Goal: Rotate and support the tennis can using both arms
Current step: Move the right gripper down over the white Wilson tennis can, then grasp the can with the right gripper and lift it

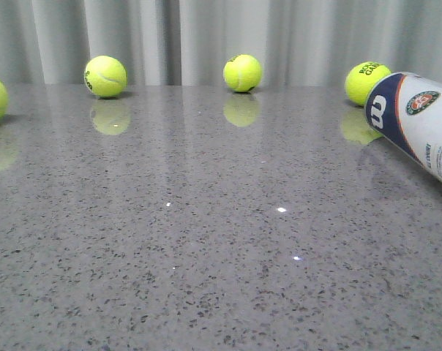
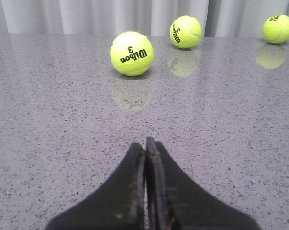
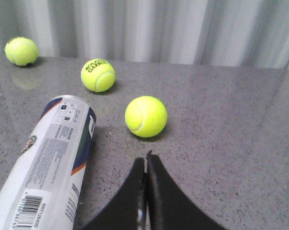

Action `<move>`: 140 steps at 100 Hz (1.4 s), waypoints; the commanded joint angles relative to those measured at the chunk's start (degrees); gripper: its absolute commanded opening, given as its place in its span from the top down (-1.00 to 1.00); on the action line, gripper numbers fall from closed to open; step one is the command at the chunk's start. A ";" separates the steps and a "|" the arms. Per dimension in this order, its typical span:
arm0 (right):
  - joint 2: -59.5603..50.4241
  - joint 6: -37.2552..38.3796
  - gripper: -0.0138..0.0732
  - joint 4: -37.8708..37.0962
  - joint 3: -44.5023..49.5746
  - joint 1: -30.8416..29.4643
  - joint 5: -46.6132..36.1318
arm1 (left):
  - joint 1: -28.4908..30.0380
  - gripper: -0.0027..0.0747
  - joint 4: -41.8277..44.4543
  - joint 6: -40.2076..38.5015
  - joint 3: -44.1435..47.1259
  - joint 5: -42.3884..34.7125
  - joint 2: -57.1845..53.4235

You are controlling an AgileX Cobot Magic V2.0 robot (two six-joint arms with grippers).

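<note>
- The can (image 3: pixel 51 165) lies on its side on the grey table (image 3: pixel 230 134).
- Three balls (image 3: pixel 145 116) sit beyond it.
- The right gripper (image 3: pixel 145 160) has its fingers (image 3: pixel 159 201) pressed together, beside the can.

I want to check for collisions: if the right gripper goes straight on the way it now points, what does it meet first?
Probably the plain tennis ball, just ahead of the shut right gripper; depth is unclear. The tennis can lies off to one side.

Glossy grey speckled table (image 1: pixel 206 278) before pale pleated curtain (image 1: pixel 301 36).
</note>
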 commanded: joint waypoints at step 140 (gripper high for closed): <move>59.12 -0.53 -0.78 21.11 -41.59 7.59 30.44 | 0.16 0.99 -0.18 -0.40 2.76 -4.45 -2.25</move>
